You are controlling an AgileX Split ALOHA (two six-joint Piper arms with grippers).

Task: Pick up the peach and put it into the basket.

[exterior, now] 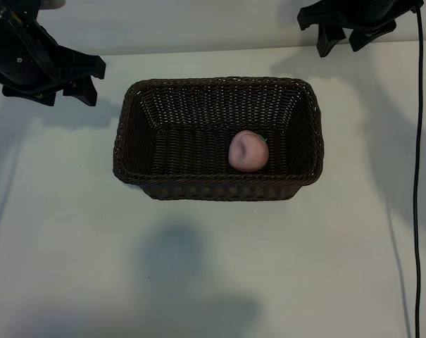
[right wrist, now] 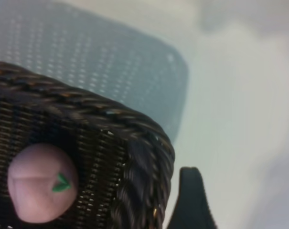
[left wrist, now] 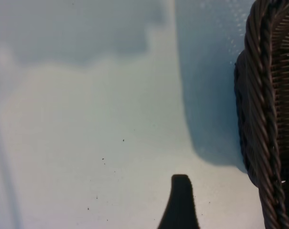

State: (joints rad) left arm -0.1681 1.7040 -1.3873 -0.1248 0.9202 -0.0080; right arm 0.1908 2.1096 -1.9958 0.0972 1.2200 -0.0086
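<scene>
Broadly, we see a pale desk point(exterior: 65, 232) filling the exterior view, its surface marked by soft grey shadows. On it, toward the far middle, stands the basket point(exterior: 135, 134), a dark brown woven one with rounded corners, a braided rim and sloping sides. It rests flat and upright, apart from both arms.

Next in size are the two arms. We find the left tool point(exterior: 84, 83) at the far left corner of the desk, beside the basket's left end but not touching it. Its jaws stand apart and grip nothing; in the left wrist view only one dark fingertip point(left wrist: 180, 202) shows over bare desk point(left wrist: 87, 119), with the basket's braided rim point(left wrist: 263, 119) just to the side. The right tool point(exterior: 343, 41) is at the far right edge of the exterior view, beyond the basket's right far corner and clear of it. Its jaws are likewise spread and empty; the right wrist view shows one dark fingertip point(right wrist: 191, 200) just outside the basket's corner point(right wrist: 144, 157).

A thin black cable point(exterior: 417, 176) runs down the right side of the desk.

Smallest is the peach point(exterior: 248, 151), pink, round, with a shallow crease and a tiny green stem. It lies inside the basket, on the floor right of centre, near the front wall. In the right wrist view we see the peach point(right wrist: 39, 188) against the dark weave.
</scene>
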